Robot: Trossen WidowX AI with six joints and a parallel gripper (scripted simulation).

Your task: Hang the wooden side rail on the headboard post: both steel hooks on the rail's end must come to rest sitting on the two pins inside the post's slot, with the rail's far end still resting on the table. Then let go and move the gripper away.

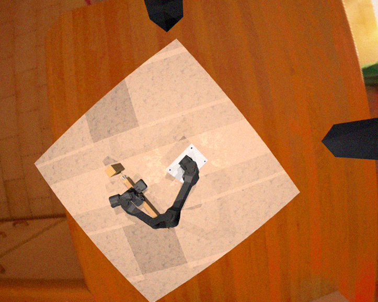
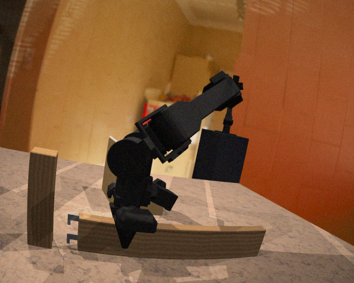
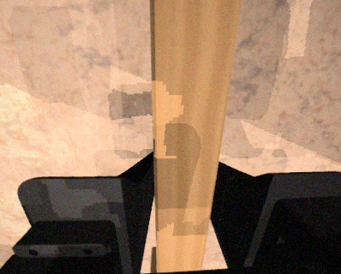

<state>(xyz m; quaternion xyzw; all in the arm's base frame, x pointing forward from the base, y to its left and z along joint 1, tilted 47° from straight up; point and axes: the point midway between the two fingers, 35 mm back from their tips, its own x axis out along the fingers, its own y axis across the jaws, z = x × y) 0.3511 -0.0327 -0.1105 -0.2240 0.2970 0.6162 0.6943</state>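
Observation:
The wooden side rail (image 1: pixel 151 208) (image 2: pixel 200 243) (image 3: pixel 193 64) lies on edge, low at the table; whether its hook end touches the table is unclear. Its two steel hooks (image 1: pixel 124 177) (image 2: pixel 72 218), one above the other, point at the headboard post (image 1: pixel 113 169) (image 2: pixel 41 197). The post stands upright, with a small gap between it and the hooks. Its slot and pins are hidden. My gripper (image 1: pixel 137 195) (image 2: pixel 124 236) (image 3: pixel 175 157) is shut on the rail, nearer its hook end, with one finger on each side.
The arm (image 1: pixel 183 192) (image 2: pixel 177 124) reaches round from a white base plate (image 1: pixel 200 157) to the right of the post in the top view. In the exterior view a pale upright panel (image 2: pixel 107 176) stands behind the arm and a dark block (image 2: pixel 220 159) shows farther back.

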